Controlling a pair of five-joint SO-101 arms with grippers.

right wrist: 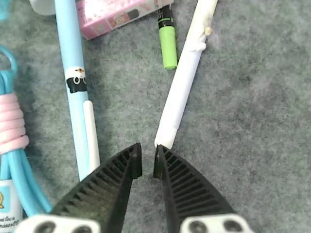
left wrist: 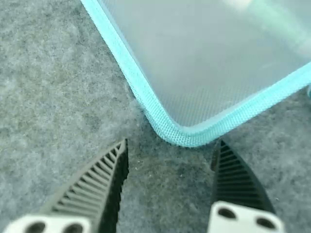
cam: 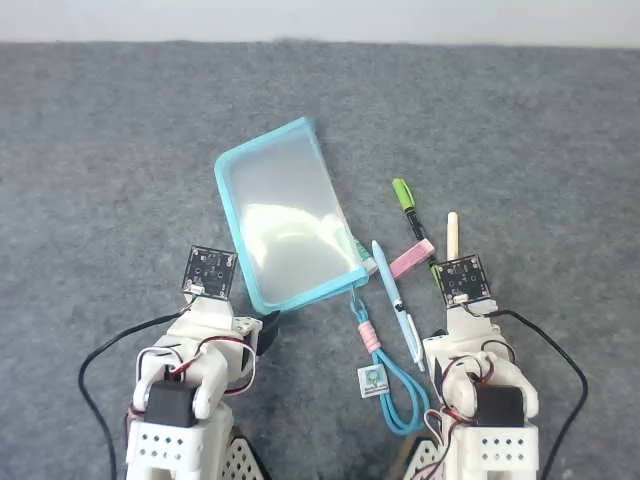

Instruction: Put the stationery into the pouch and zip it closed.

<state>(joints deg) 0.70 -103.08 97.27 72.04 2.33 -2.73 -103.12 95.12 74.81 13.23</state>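
The translucent pouch (cam: 285, 215) with a teal edge lies flat mid-table, and I cannot tell whether it is zipped. My left gripper (left wrist: 170, 150) is open just short of the pouch's near corner (left wrist: 189, 138), holding nothing. To the pouch's right lie a blue pen (cam: 397, 300), a pink eraser (cam: 411, 258), a green highlighter (cam: 405, 195) and a white pen (cam: 452, 235). My right gripper (right wrist: 148, 153) is shut and empty, its tips just short of the near end of the white pen (right wrist: 187, 82), with the blue pen (right wrist: 73, 73) alongside.
A teal strap loop (cam: 392, 385) with a pink wrap and a small tag runs from the pouch's near right corner toward the right arm's base. Grey felt (cam: 120, 150) covers the table, with free room to the left and at the back.
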